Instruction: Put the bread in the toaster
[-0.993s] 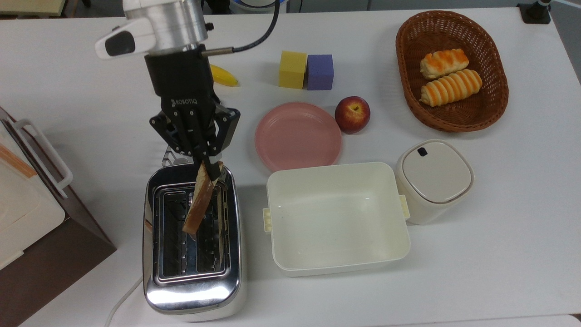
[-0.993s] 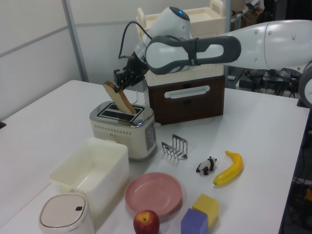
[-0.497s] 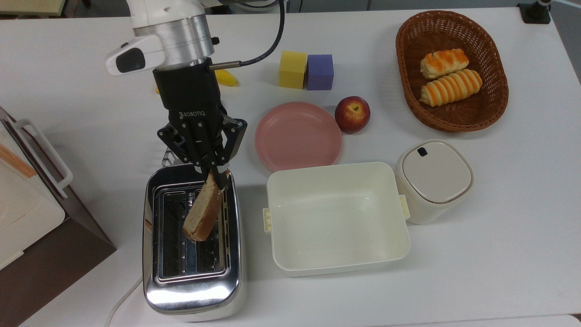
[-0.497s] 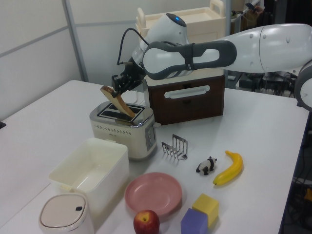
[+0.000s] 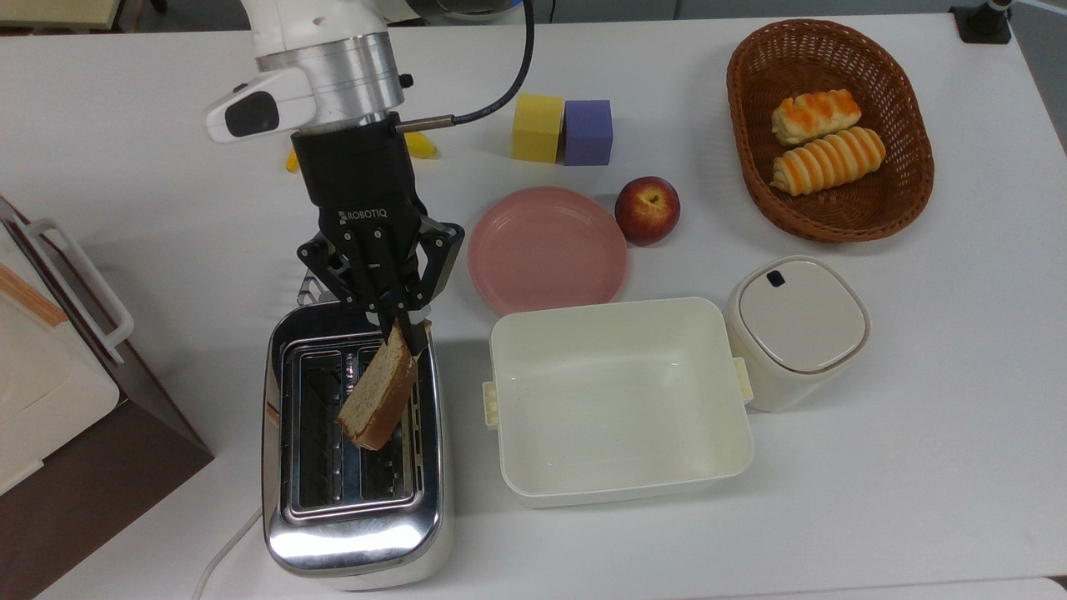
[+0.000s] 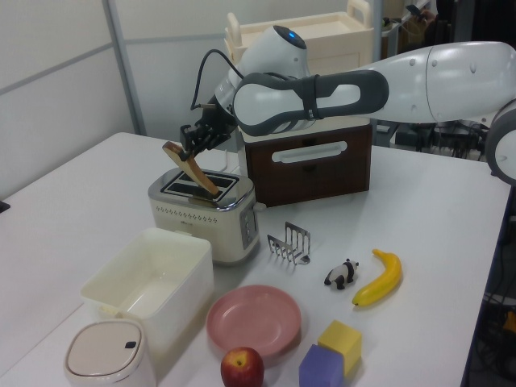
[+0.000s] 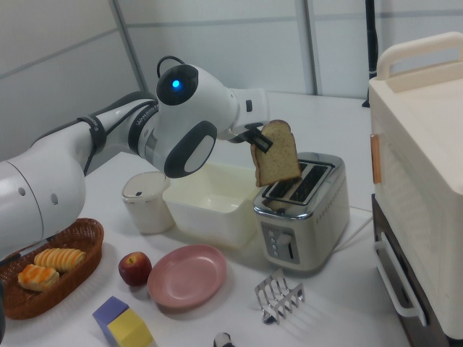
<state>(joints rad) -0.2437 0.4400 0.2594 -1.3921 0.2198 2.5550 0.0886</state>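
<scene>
Right now the black two-finger gripper [image 5: 407,327] pinches the upper edge of the brown speckled bread slice [image 5: 379,398], which hangs tilted just below its fingertips. Its lower corner sits above the shiny chrome 2-slot toaster [image 5: 354,537], over the slot nearer the cream rectangular tub [image 5: 618,400] in the top view.

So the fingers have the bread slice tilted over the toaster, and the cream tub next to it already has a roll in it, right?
Not quite. The fingers do hold the bread slice tilted over the toaster, but the top view shows the cream tub with nothing in it; both rolls lie in the wicker basket.
</scene>
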